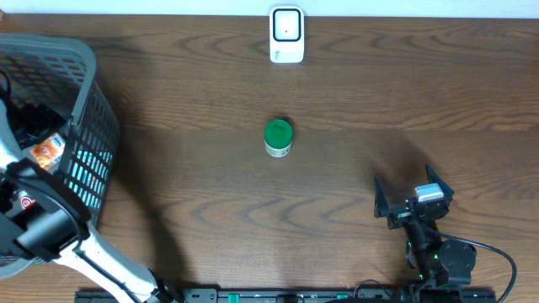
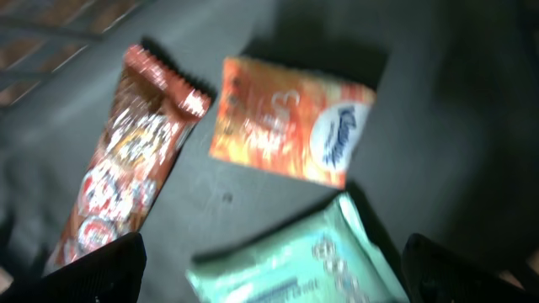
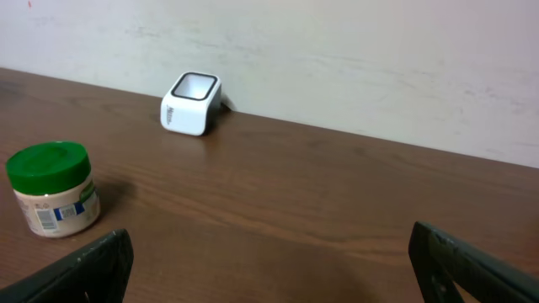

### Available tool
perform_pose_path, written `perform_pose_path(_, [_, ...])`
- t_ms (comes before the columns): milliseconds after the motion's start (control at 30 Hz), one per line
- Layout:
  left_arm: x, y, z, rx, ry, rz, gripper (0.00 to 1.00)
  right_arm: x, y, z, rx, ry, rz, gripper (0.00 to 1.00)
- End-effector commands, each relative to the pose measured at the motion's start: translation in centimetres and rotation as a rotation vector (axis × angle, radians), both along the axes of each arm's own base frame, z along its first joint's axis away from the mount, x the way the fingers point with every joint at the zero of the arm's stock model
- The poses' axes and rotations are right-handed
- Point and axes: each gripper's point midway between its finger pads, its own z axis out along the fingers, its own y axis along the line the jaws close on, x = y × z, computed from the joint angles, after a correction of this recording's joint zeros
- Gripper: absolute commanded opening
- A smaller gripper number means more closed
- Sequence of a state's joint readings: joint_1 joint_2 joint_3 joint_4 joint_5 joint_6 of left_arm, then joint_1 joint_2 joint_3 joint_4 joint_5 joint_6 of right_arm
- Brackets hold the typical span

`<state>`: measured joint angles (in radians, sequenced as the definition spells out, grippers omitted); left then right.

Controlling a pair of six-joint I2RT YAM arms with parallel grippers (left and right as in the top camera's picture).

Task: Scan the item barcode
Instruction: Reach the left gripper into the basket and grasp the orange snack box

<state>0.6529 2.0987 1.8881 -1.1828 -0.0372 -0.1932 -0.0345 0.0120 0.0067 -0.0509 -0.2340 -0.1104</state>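
Note:
A white barcode scanner [image 1: 286,35] stands at the table's far edge, and the right wrist view has the scanner [image 3: 191,103] by the wall. A green-lidded jar [image 1: 279,137] stands upright mid-table. My left arm [image 1: 38,215] reaches into the grey basket [image 1: 84,126]. There my left gripper [image 2: 274,279] is open over a mint-green packet [image 2: 295,265], which lies between its fingers without being gripped. An orange tissue packet [image 2: 290,122] and a red-brown snack bar [image 2: 126,164] lie beside it. My right gripper [image 1: 410,192] is open and holds nothing, raised at the front right.
The basket's mesh wall rises at the table's left edge, with the orange packet [image 1: 48,151] showing inside it. From the right wrist, the jar [image 3: 52,187] stands left of my right gripper [image 3: 274,278], with bare wood ahead up to a pale wall.

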Motion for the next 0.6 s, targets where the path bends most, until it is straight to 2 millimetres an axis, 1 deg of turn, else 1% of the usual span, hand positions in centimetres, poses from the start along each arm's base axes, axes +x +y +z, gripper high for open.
perform_pose_path(0, [-0.1, 1.0, -2.1, 0.016, 0.053, -0.023, 0.97, -0.1, 0.2, -0.1, -0.003, 0.000, 0.010, 0.99])
perform_pose_path(100, [0.3, 1.3, -3.3, 0.013, 0.057, -0.024, 0.97, -0.1, 0.2, -0.1, -0.003, 0.001, 0.010, 0.99])
perform_pose_path(367, [1.4, 2.0, -5.4, 0.034, 0.022, -0.034, 0.97, -0.1, 0.2, -0.1, -0.003, 0.001, 0.010, 0.99])
perform_pose_path(467, [1.5, 2.0, -6.1, 0.036, 0.015, -0.034, 0.97, -0.1, 0.2, -0.1, -0.003, 0.000, 0.010, 0.99])
perform_pose_path(567, [1.2, 1.7, -7.2, 0.028, 0.025, -0.034, 0.97, -0.1, 0.2, -0.1, -0.003, 0.000, 0.010, 0.99])
